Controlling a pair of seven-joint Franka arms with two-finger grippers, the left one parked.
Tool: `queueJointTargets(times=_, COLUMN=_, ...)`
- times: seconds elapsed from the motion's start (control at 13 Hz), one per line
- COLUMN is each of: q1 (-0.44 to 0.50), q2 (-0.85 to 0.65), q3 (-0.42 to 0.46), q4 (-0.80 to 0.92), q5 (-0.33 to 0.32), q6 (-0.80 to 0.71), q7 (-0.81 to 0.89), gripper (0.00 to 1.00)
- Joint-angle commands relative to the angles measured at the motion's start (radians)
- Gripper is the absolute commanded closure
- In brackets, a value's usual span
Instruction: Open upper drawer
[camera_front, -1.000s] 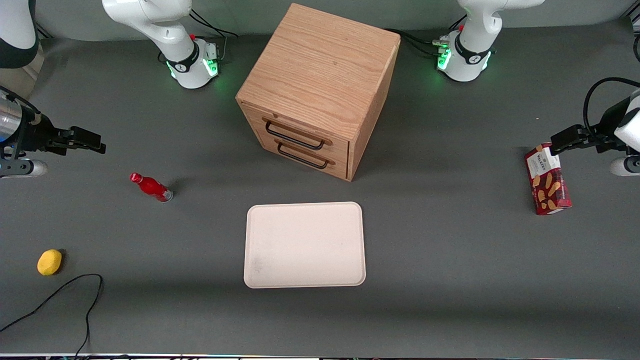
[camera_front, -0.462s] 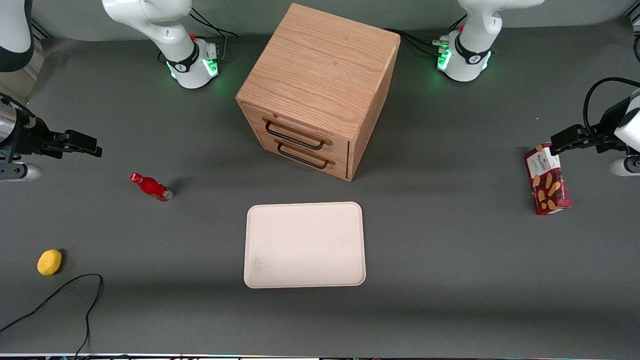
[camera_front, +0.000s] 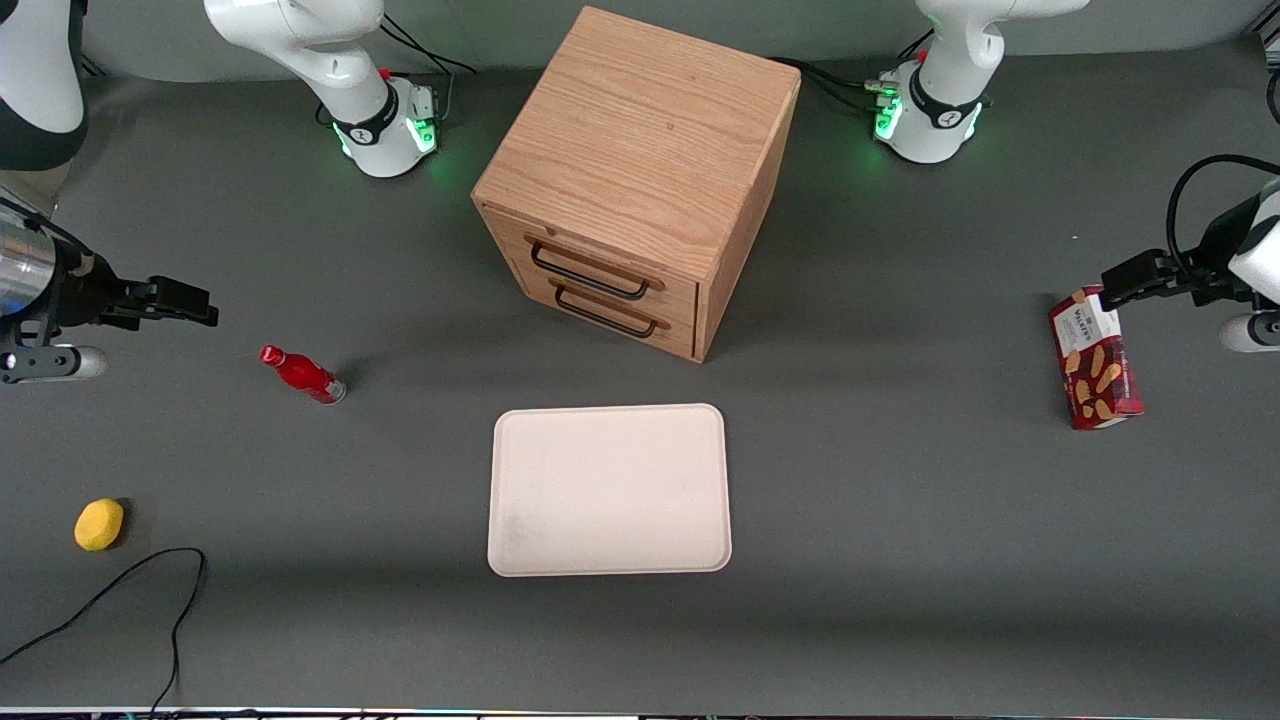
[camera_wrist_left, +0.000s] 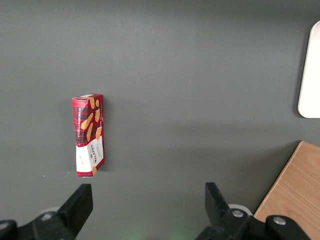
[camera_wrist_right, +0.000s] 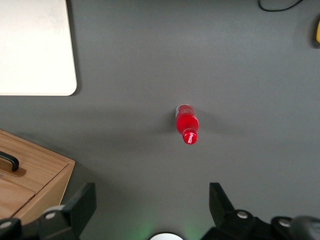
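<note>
The oak cube cabinet (camera_front: 640, 140) stands at the table's middle, its two drawers facing the front camera. The upper drawer (camera_front: 600, 262) is shut, with a thin black wire handle (camera_front: 588, 272). The bottom drawer (camera_front: 610, 315) under it is shut too. My gripper (camera_front: 190, 298) hangs open and empty above the table toward the working arm's end, well away from the cabinet. In the right wrist view its fingers (camera_wrist_right: 85, 202) are spread wide, with a corner of the cabinet (camera_wrist_right: 30, 180) and one handle end (camera_wrist_right: 9, 161) in sight.
A red bottle (camera_front: 302, 374) stands near my gripper, also shown in the right wrist view (camera_wrist_right: 187, 125). A white tray (camera_front: 608, 490) lies in front of the cabinet. A yellow ball (camera_front: 99, 524) and a black cable (camera_front: 130, 600) lie nearer the camera. A biscuit box (camera_front: 1095, 360) lies toward the parked arm's end.
My gripper drew back a little toward the table's end, then moved slightly toward the cabinet and nearer the camera. Nothing else moved.
</note>
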Motion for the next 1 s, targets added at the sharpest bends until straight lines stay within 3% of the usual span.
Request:
queueJointTargets(times=0.0, q1=0.008, q2=0.039, q3=-0.006, q4=0.048, q5=0.059, q6=-0.013, q7=-0.094, gripper=0.00)
queueJointTargets(times=0.23, q1=0.011, q2=0.061, q3=-0.006, q4=0.065, q5=0.209, q6=0.036, q7=-0.116, gripper=0.00)
queueJointTargets(times=0.38, q1=0.013, q2=0.110, q3=-0.006, q4=0.083, q5=0.248, q6=0.044, q7=-0.117, gripper=0.00)
queueJointTargets(times=0.54, q1=0.059, q2=0.151, q3=0.008, q4=0.119, q5=0.233, q6=0.074, q7=-0.166, gripper=0.00)
queueJointTargets(times=0.69, q1=0.149, q2=0.190, q3=0.009, q4=0.159, q5=0.167, q6=0.078, q7=-0.226, gripper=0.00)
queueJointTargets(times=0.92, q1=0.180, q2=0.269, q3=0.060, q4=0.209, q5=0.168, q6=0.081, q7=-0.229, gripper=0.00)
